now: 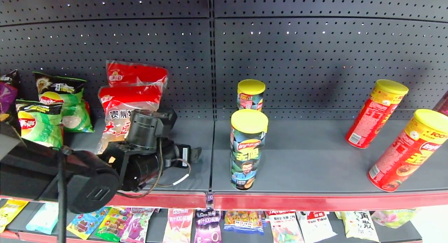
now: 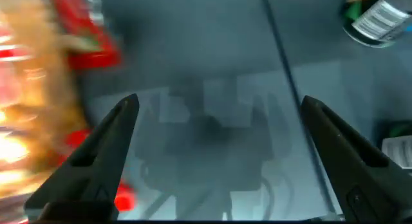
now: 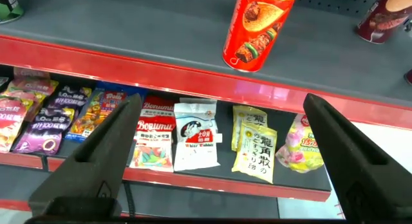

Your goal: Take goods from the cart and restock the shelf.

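1. Goods on the shelf (image 1: 315, 159), head view: two red bags (image 1: 127, 99) stand one behind the other at centre left. Green chip bags (image 1: 52, 103) lean at far left. Two yellow-lidded blue canisters (image 1: 247, 148) stand upright at centre, one behind the other. Two red canisters (image 1: 407, 150) appear tilted at right.
2. Left hand (image 2: 220, 102): the fingers are spread wide with nothing between them. It sits over the bare grey shelf board, close to the right of the front red bag in the head view. The left wrist view is blurred, with the red bags at its left edge.
3. Right hand (image 3: 223, 98): the fingers are wide apart and empty. It sits in front of the shelf's red front lip. One red canister shows at the upper centre of that view, and sweet packets (image 3: 193, 134) lie in a row on the lower shelf (image 3: 212, 179) beneath.
4. Progress, as a judgement: the shelf is partly stocked. Bare board lies between the blue canisters and the red ones, and in front of the red bags.
5. Neither hand carries stock, so no placement is under way. Which item went in last cannot be told.
6. Left to do, as a judgement: fetch further goods and fill the gaps.
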Motion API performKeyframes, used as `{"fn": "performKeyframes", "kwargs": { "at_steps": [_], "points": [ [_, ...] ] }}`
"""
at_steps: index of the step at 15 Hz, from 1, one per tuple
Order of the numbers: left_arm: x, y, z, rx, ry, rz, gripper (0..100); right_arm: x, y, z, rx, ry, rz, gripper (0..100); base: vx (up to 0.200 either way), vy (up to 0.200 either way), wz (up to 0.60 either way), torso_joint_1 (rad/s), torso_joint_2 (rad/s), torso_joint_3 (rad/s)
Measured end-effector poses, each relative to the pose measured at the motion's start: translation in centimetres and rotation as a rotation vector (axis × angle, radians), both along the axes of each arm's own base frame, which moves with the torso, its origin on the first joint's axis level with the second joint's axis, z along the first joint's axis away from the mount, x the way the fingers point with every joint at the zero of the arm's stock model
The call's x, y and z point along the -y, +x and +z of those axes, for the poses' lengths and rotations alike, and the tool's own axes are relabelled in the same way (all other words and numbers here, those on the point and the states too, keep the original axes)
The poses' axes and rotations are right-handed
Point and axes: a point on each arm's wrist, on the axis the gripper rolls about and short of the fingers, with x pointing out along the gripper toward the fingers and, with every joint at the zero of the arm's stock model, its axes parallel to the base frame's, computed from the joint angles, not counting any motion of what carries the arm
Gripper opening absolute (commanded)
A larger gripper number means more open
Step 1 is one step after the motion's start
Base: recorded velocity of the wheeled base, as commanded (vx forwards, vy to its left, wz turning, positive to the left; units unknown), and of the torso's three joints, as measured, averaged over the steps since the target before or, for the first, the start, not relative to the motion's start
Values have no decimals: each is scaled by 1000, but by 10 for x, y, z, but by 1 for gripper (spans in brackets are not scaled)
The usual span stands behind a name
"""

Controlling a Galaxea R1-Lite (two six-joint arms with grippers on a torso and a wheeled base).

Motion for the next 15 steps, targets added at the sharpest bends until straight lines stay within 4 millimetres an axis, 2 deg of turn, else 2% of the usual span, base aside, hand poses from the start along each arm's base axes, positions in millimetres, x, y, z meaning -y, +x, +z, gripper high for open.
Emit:
{"fn": "performKeyframes", "kwargs": {
  "at_steps": [7,15],
  "points": [
    [25,-15,-9,-59,34,-93,100,0,0,0,0,0,0,100,0,0,0,0,0,0],
    [45,-17,-6,-63,11,-132,100,0,0,0,-1,0,0,100,0,0,0,0,0,0]
  ]
}}
